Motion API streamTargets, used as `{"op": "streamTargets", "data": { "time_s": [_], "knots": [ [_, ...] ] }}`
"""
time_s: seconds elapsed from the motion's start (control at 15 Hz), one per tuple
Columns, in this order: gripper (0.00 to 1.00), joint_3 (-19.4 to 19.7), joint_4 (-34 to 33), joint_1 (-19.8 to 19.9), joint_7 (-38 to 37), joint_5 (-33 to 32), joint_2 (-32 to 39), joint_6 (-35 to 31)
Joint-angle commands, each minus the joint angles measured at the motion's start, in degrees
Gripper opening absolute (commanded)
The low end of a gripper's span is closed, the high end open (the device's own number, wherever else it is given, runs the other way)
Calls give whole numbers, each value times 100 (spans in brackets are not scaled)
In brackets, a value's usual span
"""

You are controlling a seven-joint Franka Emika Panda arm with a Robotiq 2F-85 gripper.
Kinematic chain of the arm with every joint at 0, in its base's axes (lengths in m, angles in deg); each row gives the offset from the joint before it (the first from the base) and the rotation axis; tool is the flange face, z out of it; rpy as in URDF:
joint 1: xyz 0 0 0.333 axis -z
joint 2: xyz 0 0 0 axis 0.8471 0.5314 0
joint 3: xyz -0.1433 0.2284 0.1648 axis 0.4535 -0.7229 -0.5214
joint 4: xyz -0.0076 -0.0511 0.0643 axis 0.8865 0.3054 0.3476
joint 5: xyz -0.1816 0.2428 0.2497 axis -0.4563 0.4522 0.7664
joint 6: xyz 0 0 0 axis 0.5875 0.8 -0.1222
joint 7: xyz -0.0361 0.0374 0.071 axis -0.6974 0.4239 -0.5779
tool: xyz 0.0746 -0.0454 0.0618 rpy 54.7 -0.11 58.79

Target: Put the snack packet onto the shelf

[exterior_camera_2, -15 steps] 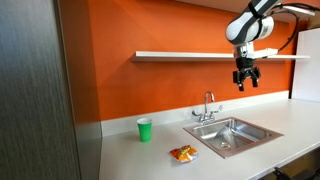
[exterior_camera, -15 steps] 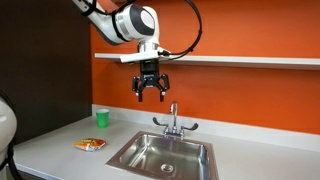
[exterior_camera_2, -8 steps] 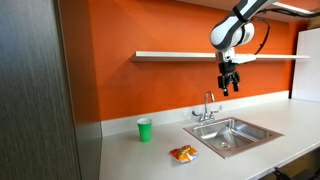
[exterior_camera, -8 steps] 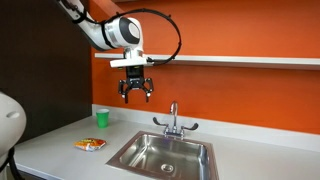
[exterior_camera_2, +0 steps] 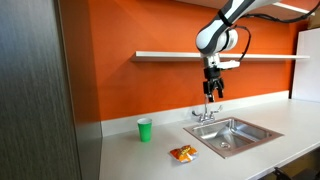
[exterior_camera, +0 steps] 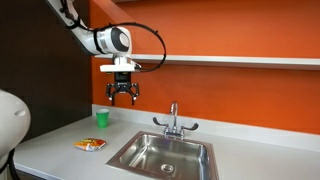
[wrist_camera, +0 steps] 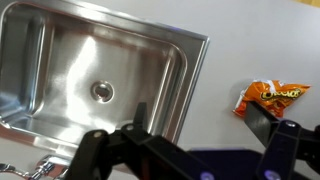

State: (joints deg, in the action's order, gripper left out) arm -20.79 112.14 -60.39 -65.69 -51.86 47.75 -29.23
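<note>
The snack packet is orange and lies flat on the grey countertop, in front of the green cup and beside the sink; it shows in both exterior views and at the right of the wrist view. The shelf is a thin white board along the orange wall. My gripper hangs open and empty high in the air below the shelf, above the counter between cup and sink. In the wrist view its fingers frame the counter strip between sink and packet.
A steel sink with a faucet is set in the grey countertop. A small green cup stands by the wall. A dark panel borders the counter's end.
My arm has swung sideways along the wall, from above the faucet toward the green cup and packet. The gripper stays open. The packet has not moved.
</note>
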Motion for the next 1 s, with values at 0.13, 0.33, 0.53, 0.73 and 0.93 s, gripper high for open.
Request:
{"op": "streamTargets", "data": {
  "time_s": [0.13, 0.33, 0.53, 0.73, 0.93],
  "knots": [
    [100, -386, -448, -46, -1071, 222, 806, 128],
    [100, -546, -588, -138, -1509, 300, 1147, 99],
    [100, -654, -642, -225, -1889, 301, 1370, 93],
    [100, -721, -628, -294, -2096, 326, 1552, 83],
    [100, -763, -592, -349, -2184, 333, 1641, 119]
  ]
}}
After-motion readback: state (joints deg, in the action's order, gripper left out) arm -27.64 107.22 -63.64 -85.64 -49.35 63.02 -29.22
